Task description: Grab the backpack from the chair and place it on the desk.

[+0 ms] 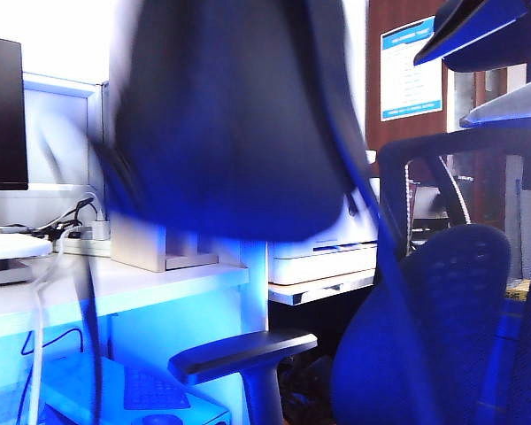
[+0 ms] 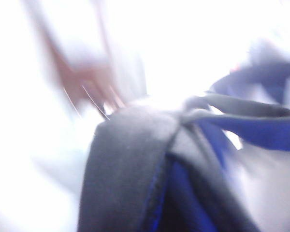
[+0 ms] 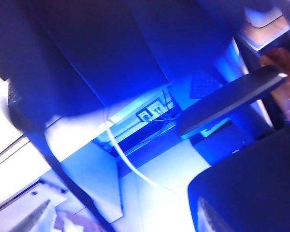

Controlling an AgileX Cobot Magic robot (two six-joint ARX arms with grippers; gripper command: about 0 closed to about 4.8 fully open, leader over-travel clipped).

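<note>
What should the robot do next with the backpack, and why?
Probably carry the backpack a little further left and lower it onto the desk. It hangs blurred in the air above the desk edge, clear of the chair, so it is not yet set down.

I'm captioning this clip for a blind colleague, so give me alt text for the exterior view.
A large dark backpack, blurred by motion, hangs in the air and fills the upper middle of the view, above the white desk. A dark mesh-backed chair with a grey armrest stands at lower right, a white printer behind it. A gripper is visible at the upper right edge.

One backpack (image 1: 239,124), one chair (image 1: 442,319)
</note>
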